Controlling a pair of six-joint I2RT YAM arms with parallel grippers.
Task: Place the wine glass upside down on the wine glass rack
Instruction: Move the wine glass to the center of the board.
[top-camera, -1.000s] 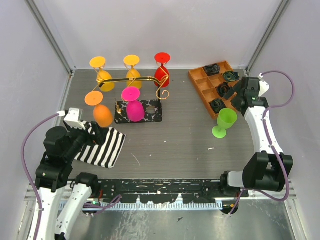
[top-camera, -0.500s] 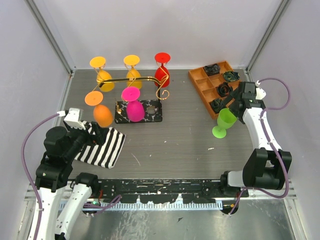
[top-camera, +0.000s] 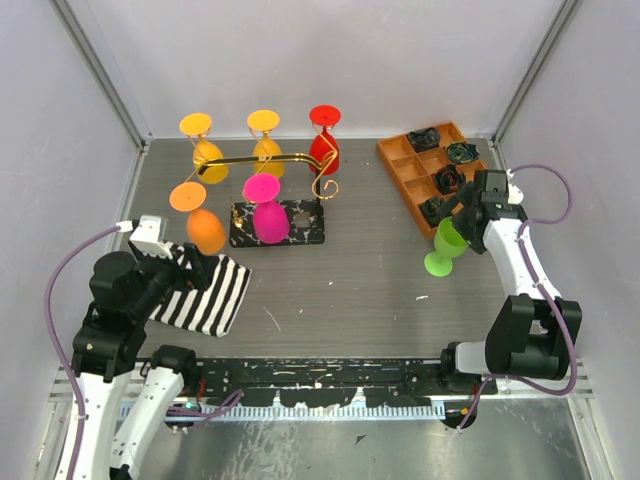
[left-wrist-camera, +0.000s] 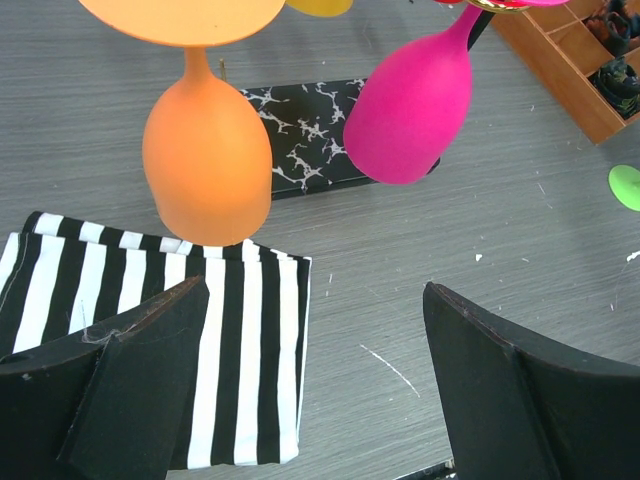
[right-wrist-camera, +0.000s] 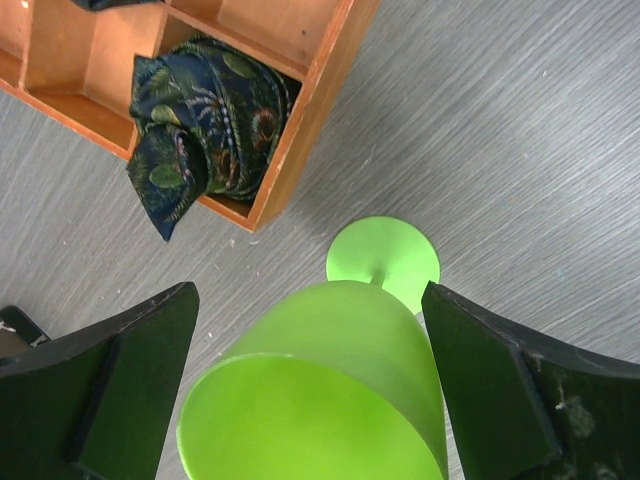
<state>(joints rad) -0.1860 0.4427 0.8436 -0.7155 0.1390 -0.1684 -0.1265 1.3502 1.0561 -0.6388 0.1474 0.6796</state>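
Note:
A green wine glass (top-camera: 446, 246) stands upright on the table, right of centre. My right gripper (top-camera: 463, 222) is open, one finger on each side of the glass bowl (right-wrist-camera: 330, 390) from above, with a gap showing on the left side. The gold wine glass rack (top-camera: 290, 158) stands on its marbled base (top-camera: 303, 222) at the back left. Several coloured glasses hang on it upside down, among them an orange one (left-wrist-camera: 205, 165) and a pink one (left-wrist-camera: 412, 115). My left gripper (top-camera: 188, 268) is open and empty above a striped cloth (left-wrist-camera: 240, 350).
An orange compartment tray (top-camera: 400, 160) holding dark folded cloths (right-wrist-camera: 200, 135) sits just behind the green glass. The black-and-white striped cloth (top-camera: 205, 292) lies at the front left. Grey walls enclose the table.
My right gripper has moved forward and left from beside the tray until its open fingers straddle the green glass bowl. The left arm has not moved.

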